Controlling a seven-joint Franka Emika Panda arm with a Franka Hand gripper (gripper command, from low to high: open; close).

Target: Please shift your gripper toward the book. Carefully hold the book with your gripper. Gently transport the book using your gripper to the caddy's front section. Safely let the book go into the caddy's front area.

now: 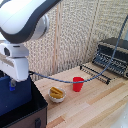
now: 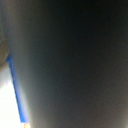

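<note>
One small red plastic cup [image 1: 78, 84] on the light wooden table [image 1: 95, 107]. One white round bowl [image 1: 56, 94] with yellow food, just beside the cup toward the exterior view's left. One black toaster oven [image 1: 114, 52], with one wire rack [image 1: 96, 72] between it and the cup. One black fabric caddy [image 1: 27, 114], one navy-blue flat book [image 1: 12, 92] in it. One white-and-grey robot arm [image 1: 25, 20].

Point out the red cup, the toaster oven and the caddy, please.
red cup [image 1: 78, 84], exterior view, front wall.
toaster oven [image 1: 111, 54], exterior view, front face.
caddy [image 1: 30, 118], exterior view, outer side wall.
</note>
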